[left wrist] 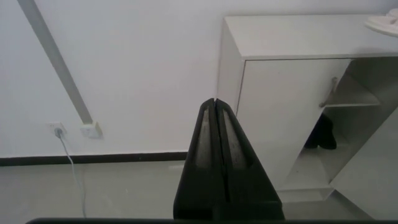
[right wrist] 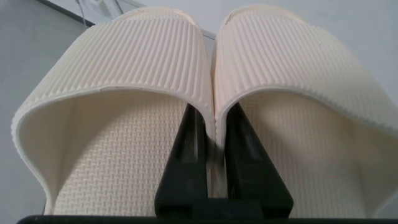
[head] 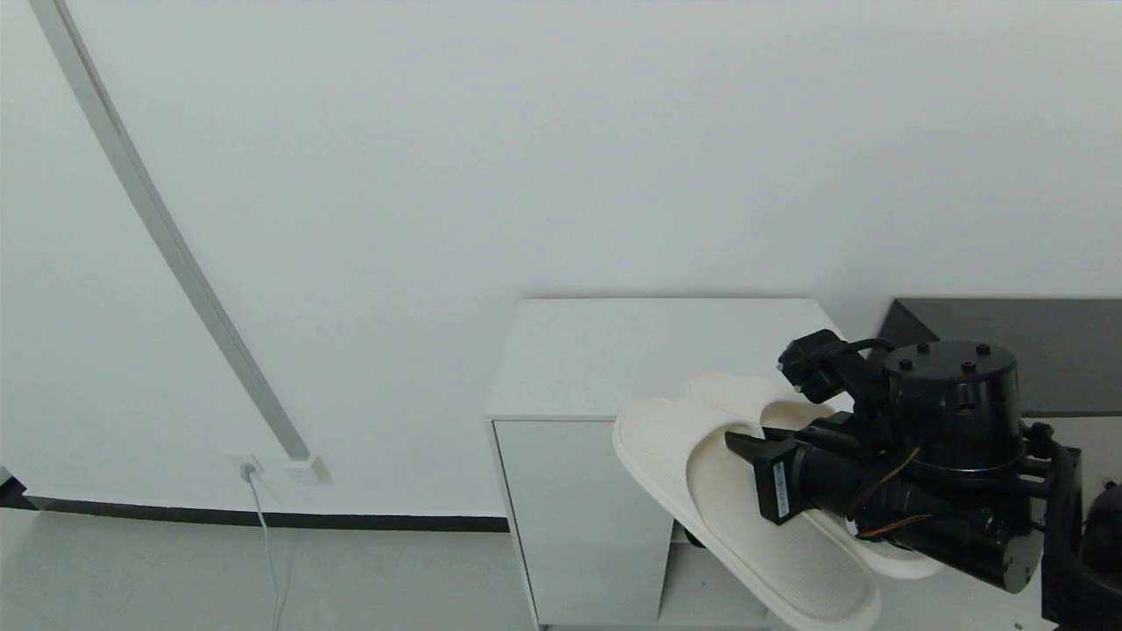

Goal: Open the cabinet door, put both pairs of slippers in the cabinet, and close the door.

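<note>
A pair of cream ribbed slippers [head: 745, 543] hangs side by side in front of the white cabinet [head: 649, 350], just below its top edge. My right gripper [head: 745, 443] is shut on them. One finger sits inside each slipper [right wrist: 124, 74], and the two pinch the touching side walls between them at the right gripper [right wrist: 211, 118]. The cabinet's left door [left wrist: 286, 118] is closed, and its right half stands open, showing a shelf [left wrist: 348, 99]. A dark pair [left wrist: 321, 134] lies low inside. My left gripper [left wrist: 215, 106] is shut and empty, left of the cabinet and apart from it.
A wall socket with a hanging white cable [head: 248, 466] sits low on the wall left of the cabinet, under a slanting grey conduit [head: 175, 245]. A dark tabletop [head: 1052, 342] adjoins the cabinet on the right. Bare grey floor [head: 263, 570] lies to the left.
</note>
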{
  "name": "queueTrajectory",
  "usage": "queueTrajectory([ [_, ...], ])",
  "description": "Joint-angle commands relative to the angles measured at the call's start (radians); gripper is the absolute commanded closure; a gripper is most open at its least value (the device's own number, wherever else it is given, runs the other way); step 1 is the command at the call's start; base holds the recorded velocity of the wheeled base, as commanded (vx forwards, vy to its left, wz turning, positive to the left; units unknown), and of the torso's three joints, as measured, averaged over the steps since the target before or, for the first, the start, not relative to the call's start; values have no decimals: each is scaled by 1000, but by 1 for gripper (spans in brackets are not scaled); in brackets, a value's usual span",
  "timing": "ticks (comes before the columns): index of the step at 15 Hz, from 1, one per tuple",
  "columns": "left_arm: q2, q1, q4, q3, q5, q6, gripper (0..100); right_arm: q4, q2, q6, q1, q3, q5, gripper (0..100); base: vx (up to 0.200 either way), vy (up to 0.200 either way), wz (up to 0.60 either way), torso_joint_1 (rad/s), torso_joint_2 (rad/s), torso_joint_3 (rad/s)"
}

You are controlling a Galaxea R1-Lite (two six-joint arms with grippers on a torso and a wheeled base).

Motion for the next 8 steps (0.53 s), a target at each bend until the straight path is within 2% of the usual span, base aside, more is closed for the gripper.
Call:
queueTrajectory([
  [1, 1, 1, 0, 0, 0, 0, 100, -1, 6, 0, 0, 0, 0, 100, 0, -200, 0, 2, 7, 7],
  [7, 1, 1, -1, -2, 0, 0, 100, -14, -3, 0, 3, 11, 0, 100, 0, -200, 0, 3, 1, 2],
  [8, 1, 1, 0, 0, 0, 0, 100, -14, -3, 2, 3, 13, 1, 100, 0, 0, 0, 0, 0, 0],
])
